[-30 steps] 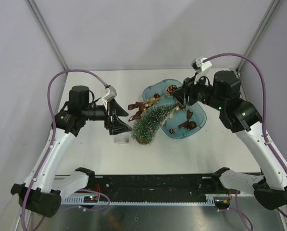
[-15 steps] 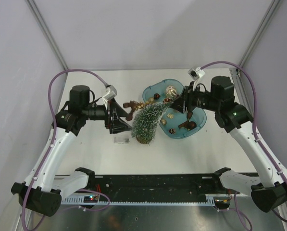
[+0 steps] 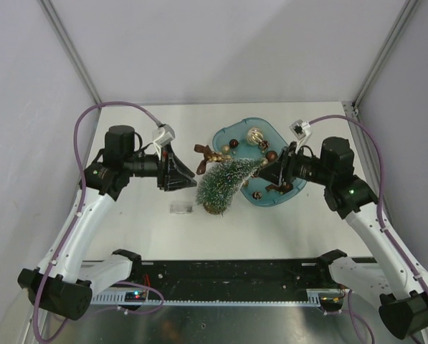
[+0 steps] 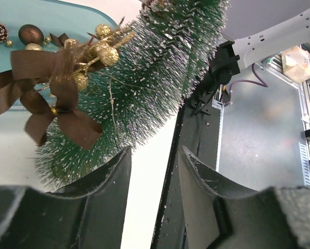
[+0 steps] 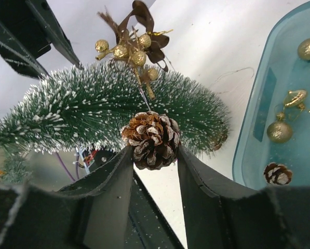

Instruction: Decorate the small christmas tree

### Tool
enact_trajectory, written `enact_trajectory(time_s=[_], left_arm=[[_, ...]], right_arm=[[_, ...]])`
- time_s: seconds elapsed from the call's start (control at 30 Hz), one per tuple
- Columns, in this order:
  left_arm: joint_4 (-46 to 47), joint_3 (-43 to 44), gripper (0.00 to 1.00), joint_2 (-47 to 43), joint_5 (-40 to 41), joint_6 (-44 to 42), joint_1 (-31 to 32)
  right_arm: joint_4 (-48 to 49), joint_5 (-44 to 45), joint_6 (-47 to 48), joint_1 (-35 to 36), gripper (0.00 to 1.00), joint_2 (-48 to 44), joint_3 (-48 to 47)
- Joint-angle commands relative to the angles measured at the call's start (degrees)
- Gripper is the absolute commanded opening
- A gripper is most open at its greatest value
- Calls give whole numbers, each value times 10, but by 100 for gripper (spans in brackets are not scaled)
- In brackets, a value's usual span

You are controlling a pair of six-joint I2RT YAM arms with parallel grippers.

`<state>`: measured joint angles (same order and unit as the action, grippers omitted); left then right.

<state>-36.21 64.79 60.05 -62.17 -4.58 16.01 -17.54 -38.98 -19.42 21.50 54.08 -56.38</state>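
The small christmas tree [image 3: 224, 185] leans tilted to the right, its tip toward the teal tray [image 3: 221, 136]. A brown ribbon bow with gold balls [image 3: 208, 154] hangs on its upper side, also seen in the left wrist view [image 4: 56, 88]. My left gripper [image 3: 187, 176] hovers just left of the tree [image 4: 144, 88], its jaws [image 4: 155, 153] open with nothing between them. My right gripper [image 3: 265, 170] is at the tree's tip, shut on a brown pine cone [image 5: 151, 140] pressed against the bristles [image 5: 92, 109].
The teal tray [image 5: 258, 119] holds gold balls, a pine cone, a clear bauble and brown bows. A small clear piece [image 3: 181, 208] lies on the table left of the tree's base. Grey walls enclose the table.
The left jaws have narrowed and stayed in place beside the tree. The right arm has swung down and toward the tree with the pine cone. The bow has shifted a little up the tree.
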Motion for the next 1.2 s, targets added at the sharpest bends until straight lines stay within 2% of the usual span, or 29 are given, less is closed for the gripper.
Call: enact_trajectory(time_s=[0.0, 0.3, 0.6, 0.77, 0.93, 1.0, 1.1, 1.17], left_arm=[[20, -1, 45, 0, -9, 20, 2], [29, -4, 42, 1, -3, 33, 3], [32, -6, 39, -3, 2, 38, 3], [32, -9, 38, -8, 6, 35, 3], [32, -6, 40, -16, 28, 37, 0], [32, 0, 51, -19, 36, 40, -17], [31, 15, 87, -24, 35, 50, -63], [21, 31, 97, -27, 35, 55, -104]], right_arm=[[62, -22, -46, -3, 44, -42, 34], [132, -7, -93, 30, 52, -91, 100], [180, 25, -102, 80, 57, -59, 110], [192, 24, -98, 78, 56, -59, 110], [156, 35, -84, 43, 57, -81, 110], [133, 52, -78, 24, 58, -88, 110], [103, 90, -71, -7, 62, -93, 106], [89, 124, -69, -25, 63, -92, 103]])
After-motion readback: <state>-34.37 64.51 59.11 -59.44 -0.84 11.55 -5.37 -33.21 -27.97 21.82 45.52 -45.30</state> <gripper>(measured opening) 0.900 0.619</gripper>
